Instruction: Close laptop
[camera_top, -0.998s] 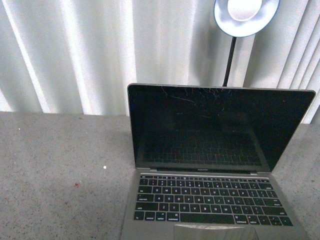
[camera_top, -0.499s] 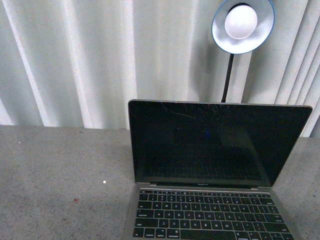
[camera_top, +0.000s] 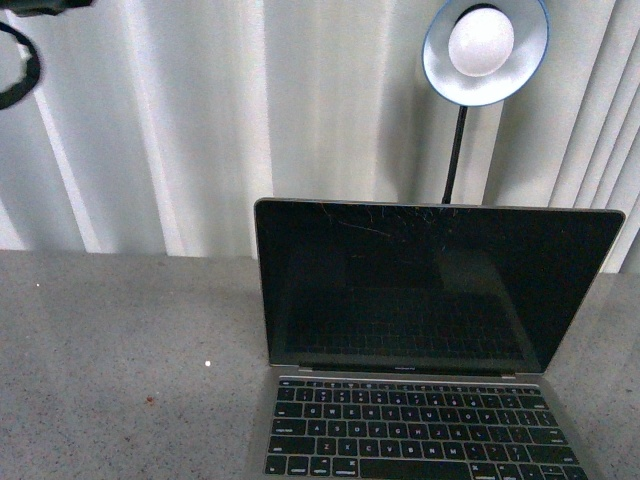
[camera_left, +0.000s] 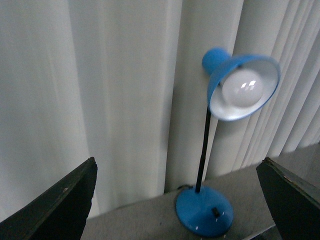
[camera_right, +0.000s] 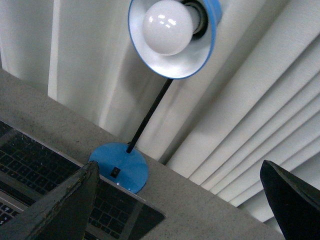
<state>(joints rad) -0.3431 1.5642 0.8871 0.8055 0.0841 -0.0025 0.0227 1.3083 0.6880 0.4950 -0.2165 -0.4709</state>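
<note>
The grey-silver laptop stands open in the front view. Its black screen is upright, with fine scratches near the top edge, and the black keys lie below it. In the right wrist view its screen corner shows from above, mirroring the keys. My left gripper is open and empty, held high and facing the curtain and lamp. My right gripper is open and empty, above the laptop's back edge and apart from it. Neither gripper touches the laptop.
A blue desk lamp stands behind the laptop; its base shows in both wrist views. White pleated curtains back the grey speckled table. A dark arm part with a cable loop is at the upper left.
The front view has tilted up, so the laptop sits lower and more of the lamp shows. A dark arm part has come in at the upper left. The lid stays open.
</note>
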